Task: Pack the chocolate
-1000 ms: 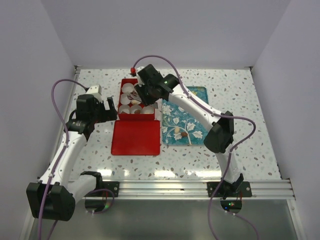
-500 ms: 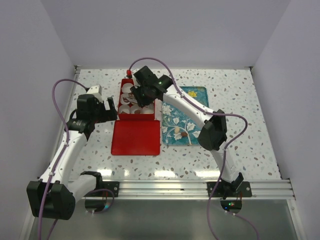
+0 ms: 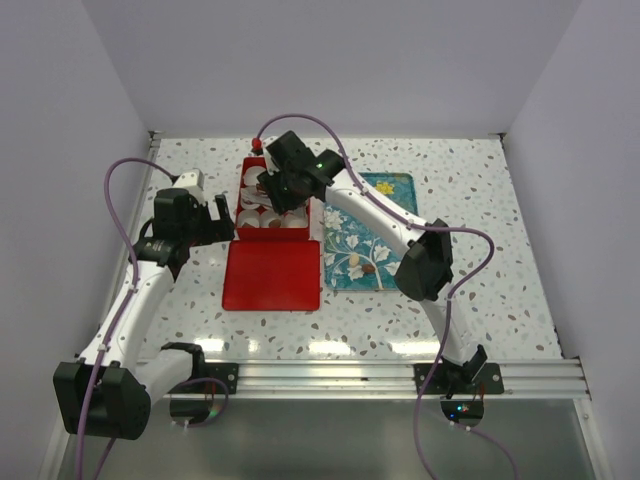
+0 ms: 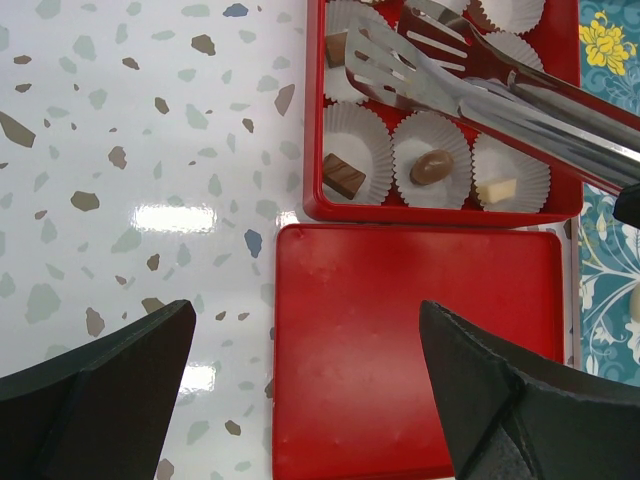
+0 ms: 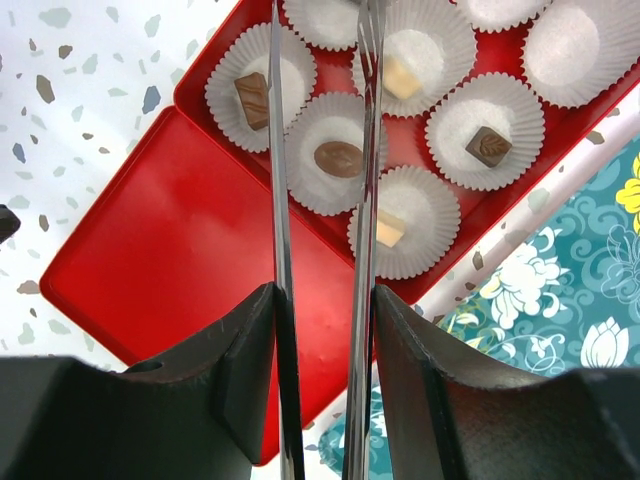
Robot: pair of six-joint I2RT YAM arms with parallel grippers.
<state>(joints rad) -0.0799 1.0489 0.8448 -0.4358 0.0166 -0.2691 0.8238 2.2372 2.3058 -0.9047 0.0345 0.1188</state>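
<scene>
Spreading wide before me is the speckled table [image 3: 480,200], with a teal tray [image 3: 350,240] on the right. A red lid [image 4: 415,330] lies flat just in front of the red box [image 4: 440,212]. The right gripper [image 5: 322,310] is clamped on metal tongs [image 4: 480,90], whose blades are slightly parted above the paper cups [image 5: 425,200]. The left gripper [image 4: 307,303] hangs spread wide over the lid, grasping nothing. Chocolate [image 5: 338,158] sits in six of the cups, and a few pieces lie on the tray.
</scene>
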